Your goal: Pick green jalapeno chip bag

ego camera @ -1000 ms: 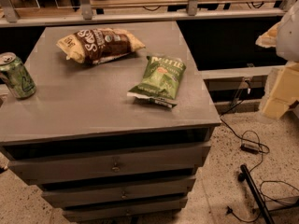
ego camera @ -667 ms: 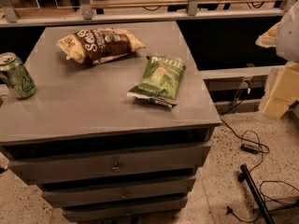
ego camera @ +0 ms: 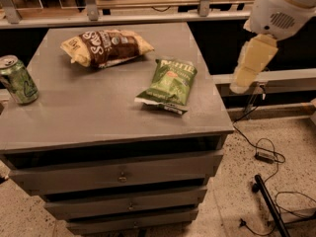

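Observation:
The green jalapeno chip bag [ego camera: 170,84] lies flat on the grey cabinet top [ego camera: 89,112], right of centre, with its pale lettering at the far end and a white-edged seam at the near end. My arm's white housing [ego camera: 281,6] comes in at the upper right. The cream gripper [ego camera: 251,63] hangs below it, off the cabinet's right edge, to the right of the bag and above its level. It holds nothing and touches nothing.
A larger brown-and-cream chip bag [ego camera: 104,46] lies at the back of the top. A green drink can [ego camera: 18,79] stands at the left edge. Drawers [ego camera: 118,174] front the cabinet. Cables [ego camera: 264,154] and a black bar [ego camera: 269,206] lie on the speckled floor at the right. A railing [ego camera: 148,18] runs behind.
My arm and gripper have moved left, closer to the cabinet's right edge. The bags and the can have not moved.

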`<state>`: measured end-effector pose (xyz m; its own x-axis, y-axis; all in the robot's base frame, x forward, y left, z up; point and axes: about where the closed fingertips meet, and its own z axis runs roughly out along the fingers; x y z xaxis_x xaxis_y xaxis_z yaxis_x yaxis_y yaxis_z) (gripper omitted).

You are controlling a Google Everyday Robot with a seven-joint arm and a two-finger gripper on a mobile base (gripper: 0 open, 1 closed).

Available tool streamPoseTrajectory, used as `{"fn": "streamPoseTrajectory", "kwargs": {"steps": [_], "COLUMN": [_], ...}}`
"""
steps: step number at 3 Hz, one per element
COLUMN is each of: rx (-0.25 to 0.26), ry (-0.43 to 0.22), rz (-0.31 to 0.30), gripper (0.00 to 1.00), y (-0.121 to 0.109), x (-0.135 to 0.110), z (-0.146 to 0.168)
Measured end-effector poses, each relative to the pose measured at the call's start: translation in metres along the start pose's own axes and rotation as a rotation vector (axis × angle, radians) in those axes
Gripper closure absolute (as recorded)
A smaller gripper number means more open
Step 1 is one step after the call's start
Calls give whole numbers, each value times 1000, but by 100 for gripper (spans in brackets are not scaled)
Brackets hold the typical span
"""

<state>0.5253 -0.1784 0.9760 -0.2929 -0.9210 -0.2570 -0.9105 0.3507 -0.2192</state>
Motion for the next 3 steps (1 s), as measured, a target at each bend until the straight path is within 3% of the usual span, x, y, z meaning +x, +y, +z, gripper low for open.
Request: {"fn": "streamPoseTrajectory", "kwargs": {"steps": [1,3], "rx": [-23,14], "ry": [-13,239], "rz": [142,376], "gripper": [0,0], "y": [-39,-67], "x": [-54,-125], "z": [26,105]}}
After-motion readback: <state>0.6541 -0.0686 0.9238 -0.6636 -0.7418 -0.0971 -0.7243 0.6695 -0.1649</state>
